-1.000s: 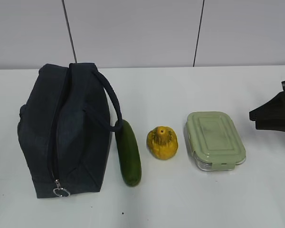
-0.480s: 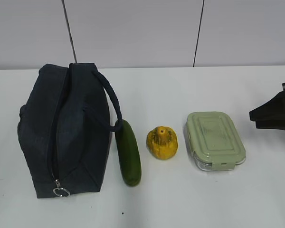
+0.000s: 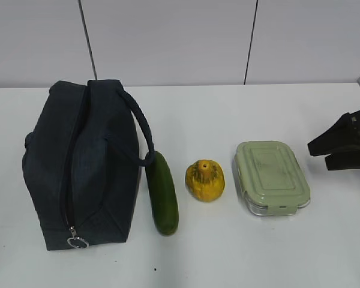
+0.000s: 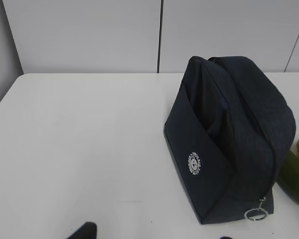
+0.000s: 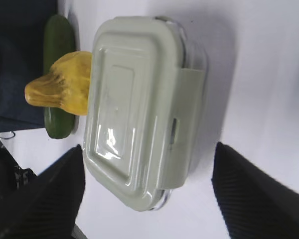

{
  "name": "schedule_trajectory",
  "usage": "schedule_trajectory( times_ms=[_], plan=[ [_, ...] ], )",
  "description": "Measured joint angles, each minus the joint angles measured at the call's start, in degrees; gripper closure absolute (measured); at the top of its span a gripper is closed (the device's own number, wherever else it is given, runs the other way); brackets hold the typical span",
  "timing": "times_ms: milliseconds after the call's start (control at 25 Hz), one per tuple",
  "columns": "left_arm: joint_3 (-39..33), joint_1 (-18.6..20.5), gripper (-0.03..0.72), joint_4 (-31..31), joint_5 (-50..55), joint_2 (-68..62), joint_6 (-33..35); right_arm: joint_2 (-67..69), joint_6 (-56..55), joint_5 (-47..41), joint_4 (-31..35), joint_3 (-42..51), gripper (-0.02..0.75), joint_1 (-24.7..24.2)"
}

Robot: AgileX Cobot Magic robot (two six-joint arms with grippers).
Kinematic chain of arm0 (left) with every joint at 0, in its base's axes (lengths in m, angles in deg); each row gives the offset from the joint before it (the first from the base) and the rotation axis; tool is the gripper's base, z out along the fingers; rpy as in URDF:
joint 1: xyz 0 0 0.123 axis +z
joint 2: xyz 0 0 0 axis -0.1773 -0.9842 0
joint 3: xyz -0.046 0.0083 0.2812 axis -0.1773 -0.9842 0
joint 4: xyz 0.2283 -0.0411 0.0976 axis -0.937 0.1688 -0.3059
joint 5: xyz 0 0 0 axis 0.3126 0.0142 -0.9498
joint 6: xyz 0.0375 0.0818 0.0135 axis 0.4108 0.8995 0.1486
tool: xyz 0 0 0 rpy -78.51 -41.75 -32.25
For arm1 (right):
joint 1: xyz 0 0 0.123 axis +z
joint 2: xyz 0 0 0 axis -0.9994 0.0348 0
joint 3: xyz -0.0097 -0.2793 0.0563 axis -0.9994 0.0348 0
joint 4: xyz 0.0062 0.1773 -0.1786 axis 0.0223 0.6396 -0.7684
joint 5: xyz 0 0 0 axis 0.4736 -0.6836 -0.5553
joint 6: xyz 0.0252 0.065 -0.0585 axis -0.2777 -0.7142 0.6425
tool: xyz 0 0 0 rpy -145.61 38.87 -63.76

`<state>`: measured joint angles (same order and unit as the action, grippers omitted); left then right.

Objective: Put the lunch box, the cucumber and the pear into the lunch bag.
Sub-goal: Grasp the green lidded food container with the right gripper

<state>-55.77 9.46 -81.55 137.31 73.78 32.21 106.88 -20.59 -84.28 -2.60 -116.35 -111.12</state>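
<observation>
Only the left wrist view shows the bag's (image 4: 229, 144) white logo (image 4: 194, 163); right end effector (image 5: 144, 194) gapes beside the box (image 5: 139, 109); left end effector's state unclear.

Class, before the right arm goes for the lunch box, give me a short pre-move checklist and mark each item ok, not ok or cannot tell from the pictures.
1. Right gripper open, fingers spread wider than the lunch box: ok.
2. Right gripper empty and clear of the box: ok.
3. Lunch box lid seated, box flat on the table: ok.
4. Box stands apart from the pear: ok.
5. Lunch bag open to receive items: not ok, the zipper runs closed down to the ring pull.
6. Left gripper ready to open the bag: cannot tell, only the two fingertips show at the bottom edge of the left wrist view.
</observation>
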Motion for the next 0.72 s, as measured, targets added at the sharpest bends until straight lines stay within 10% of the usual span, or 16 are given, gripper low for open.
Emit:
schedule_trajectory(
  times_ms=[720],
  plan=[
    [0.00, 0.00, 0.253, 0.00, 0.00, 0.00, 0.00, 0.09, 0.00, 1.56, -3.30, 0.00, 0.155, 5.91]
  ],
)
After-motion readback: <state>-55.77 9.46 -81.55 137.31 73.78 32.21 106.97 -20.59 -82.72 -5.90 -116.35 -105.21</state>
